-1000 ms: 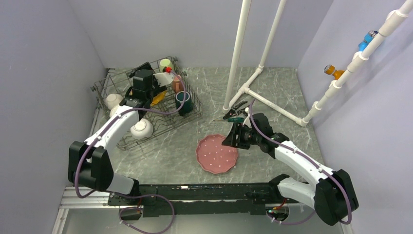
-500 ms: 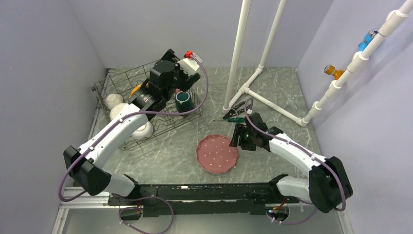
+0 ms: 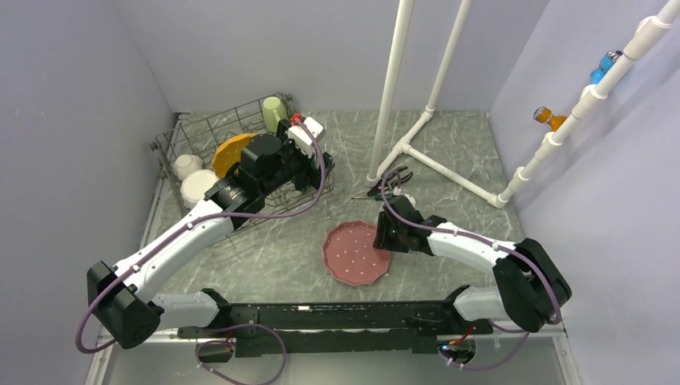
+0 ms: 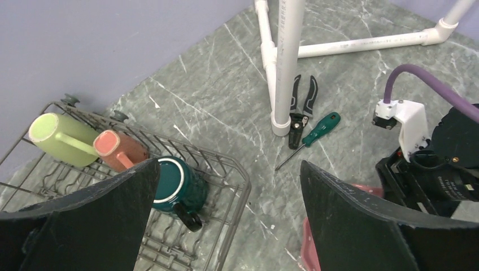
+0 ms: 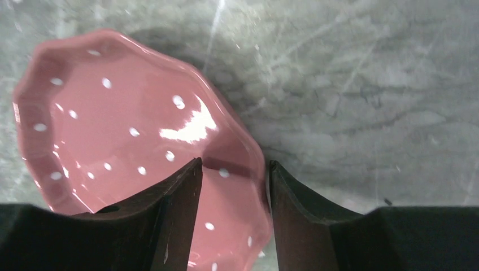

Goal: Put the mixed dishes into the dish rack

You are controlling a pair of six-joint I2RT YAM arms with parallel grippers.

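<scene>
The plate [image 5: 130, 113] lies flat on the table [image 3: 465, 144] right of the rack [image 3: 172, 140]. The right gripper [image 5: 234, 164], nearer, hangs with jaws apart astride its rim, the plate spreading leftward; the left gripper [image 4: 229, 164] gapes empty over the rack

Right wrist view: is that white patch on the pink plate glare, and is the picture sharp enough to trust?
Right wrist view: yes, glare, a bright streak mid pink plate; plate and table look soft, and the right gripper is a dark silhouette. Left wrist view: crisp and evenly lit, teal mug clear. Top external: even light, soft shadows only.
</scene>
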